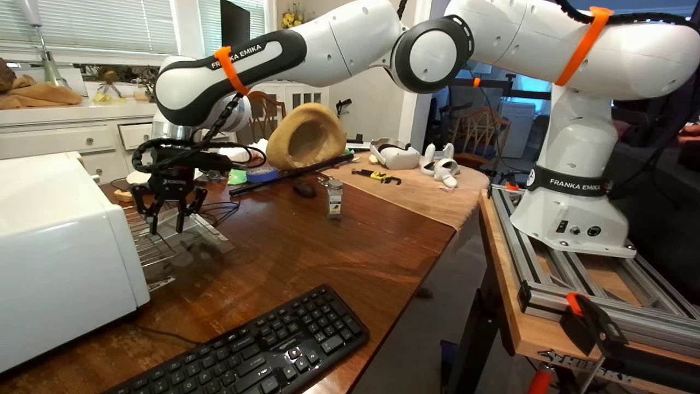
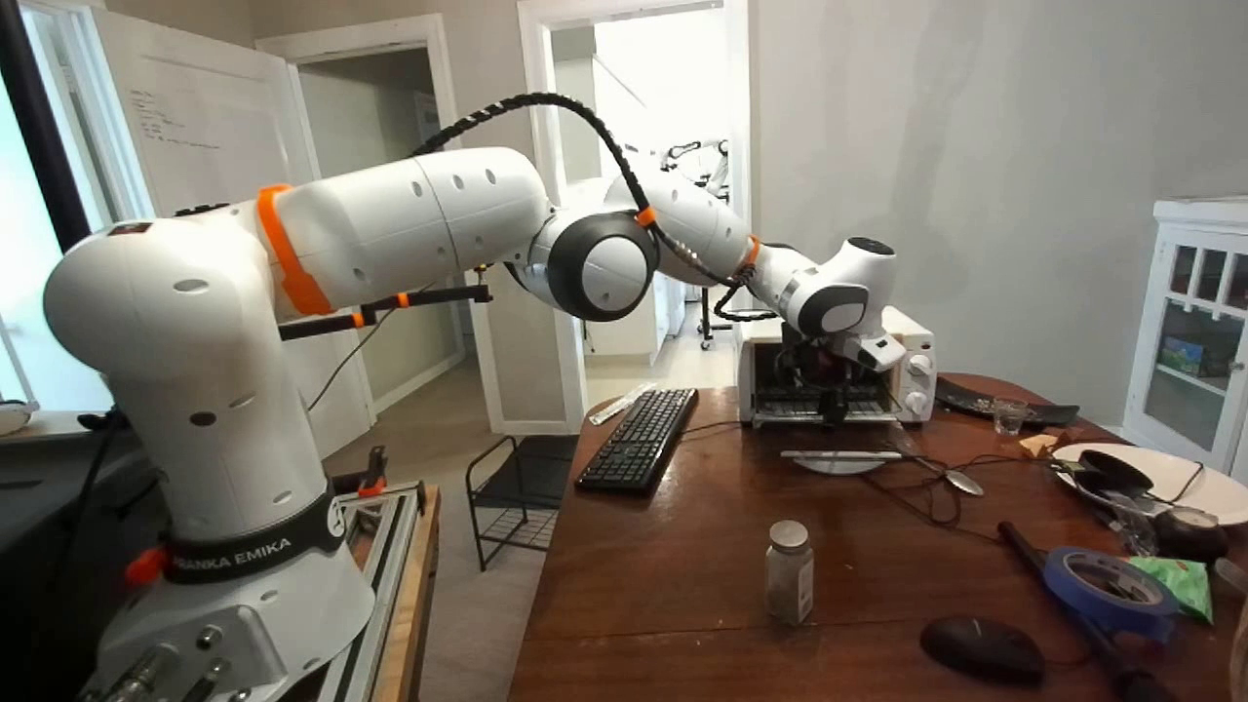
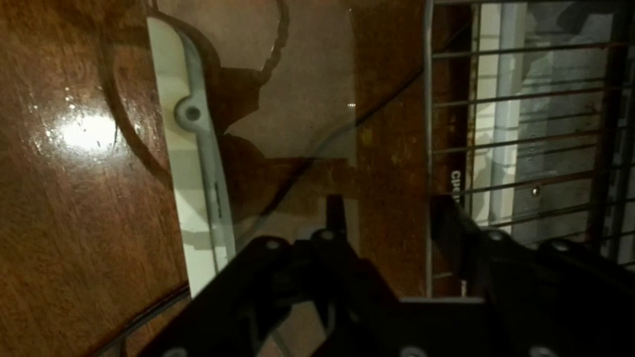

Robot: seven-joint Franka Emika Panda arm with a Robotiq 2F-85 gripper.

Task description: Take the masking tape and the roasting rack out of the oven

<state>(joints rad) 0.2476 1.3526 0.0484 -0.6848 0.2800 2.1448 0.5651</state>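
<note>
A brown wooden surface [image 2: 673, 575] spreads through both exterior views. The white robot arm [image 1: 361, 41] stretches out over it, its wrist end lowered. The white oven [image 1: 60, 273] stands on the surface, its glass door [image 3: 307, 94] folded down and the door's pale handle [image 3: 186, 153] visible in the wrist view. A tan hat [image 1: 306, 137] rests tilted in an exterior view, well apart from the oven. The black keyboard [image 2: 639, 439] lies near the oven. The roasting rack [image 3: 526, 141], a flat grid of thin wires, juts out of the oven's open front, over the lowered door. A wide pale plate [image 2: 1204, 478] sits on the surface. A long black rod [image 2: 1033, 563] lies near the plate. The black pincer [image 1: 167, 225] points down at the rack's outer end, its fingers [image 3: 335, 213] apart; in the wrist view the rack's end wire passes between them, close to the finger nearer the oven, and I cannot tell whether it touches. The blue masking tape [image 2: 1107, 616] lies out on the surface, by the rod and well apart from the oven. A computer mouse [image 2: 982, 648] lies near the tape, and a lidded glass jar [image 2: 790, 575] stands upright between mouse and keyboard.
</note>
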